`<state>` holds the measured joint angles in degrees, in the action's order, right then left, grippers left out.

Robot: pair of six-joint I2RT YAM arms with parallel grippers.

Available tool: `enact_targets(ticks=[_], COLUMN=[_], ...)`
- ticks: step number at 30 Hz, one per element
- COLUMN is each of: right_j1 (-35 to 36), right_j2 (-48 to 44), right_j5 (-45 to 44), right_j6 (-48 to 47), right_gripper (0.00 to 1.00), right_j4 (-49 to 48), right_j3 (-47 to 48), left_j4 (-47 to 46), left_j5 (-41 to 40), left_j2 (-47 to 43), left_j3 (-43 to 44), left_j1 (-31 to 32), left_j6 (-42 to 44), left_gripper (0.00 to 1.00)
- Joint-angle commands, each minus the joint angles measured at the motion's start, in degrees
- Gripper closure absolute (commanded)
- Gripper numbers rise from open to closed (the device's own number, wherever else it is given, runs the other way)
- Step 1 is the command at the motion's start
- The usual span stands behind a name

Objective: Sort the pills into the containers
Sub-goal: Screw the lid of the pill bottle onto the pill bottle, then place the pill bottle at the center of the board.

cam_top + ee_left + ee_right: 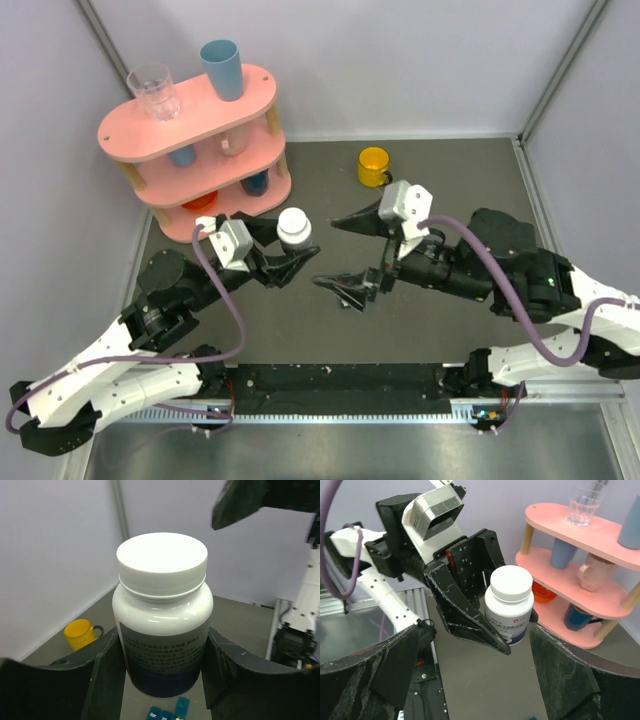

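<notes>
My left gripper (298, 255) is shut on a white capped bottle (295, 227), which it holds upright above the mat; its fingers (107, 665) press on both sides of the bottle (161, 615). My right gripper (338, 256) stands wide open just right of the bottle and touches nothing. In the right wrist view the bottle (509, 605) stands ahead of that gripper (475, 645), beyond its fingertips. The teal container (169, 713), with one lid up, lies on the mat under the bottle. The pills are too small to make out.
A pink three-tier shelf (190, 130) with cups and a glass stands at the back left. A yellow mug (373, 166) sits at the back centre. Grey walls close in the dark mat (460, 190) on three sides.
</notes>
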<state>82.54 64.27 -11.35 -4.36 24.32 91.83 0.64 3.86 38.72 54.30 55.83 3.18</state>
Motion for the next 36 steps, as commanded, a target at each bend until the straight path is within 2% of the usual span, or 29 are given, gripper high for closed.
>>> enact_targets(ticks=[1, 4, 8, 16, 21, 28, 36], right_j1=[0.7, 0.7, 0.6, 0.7, 0.7, 0.6, 0.4], right_j2=[-3.1, -2.8, -1.0, 4.7, 7.6, 10.8, 15.3], right_j5=[5.1, 0.8, -9.2, -13.7, -19.7, -23.5, -26.0], right_j6=[-0.8, 2.5, 8.0, 11.9, 14.0, 15.6, 18.5], right_gripper=[0.11, 0.12, 0.16, 0.20, 0.22, 0.26, 0.31], right_j4=[0.0, 0.0, 0.2, 1.1, 1.3, 3.2, 10.5], right_j3=[-2.6, -2.8, -2.2, 0.7, 2.1, 5.5, 9.6], left_j4=[-1.2, -0.9, -0.9, -0.9, -0.9, -1.7, -3.1], left_j5=[15.0, 18.6, 17.6, 6.7, 0.6, -2.3, -3.3], left_j2=[-0.8, -0.2, -0.7, 0.0, 1.4, 2.5, 3.4], left_j3=[0.9, 1.3, 0.6, -0.6, -0.7, -1.0, -0.8], left_j1=[0.2, 0.2, 0.2, 0.2, 0.2, 0.2, 0.2], left_j6=[-1.6, -2.5, -3.0, -1.9, 0.7, 2.2, 3.9], left_gripper=[1.00, 1.00, 1.00, 1.00, 1.00, 1.00, 1.00])
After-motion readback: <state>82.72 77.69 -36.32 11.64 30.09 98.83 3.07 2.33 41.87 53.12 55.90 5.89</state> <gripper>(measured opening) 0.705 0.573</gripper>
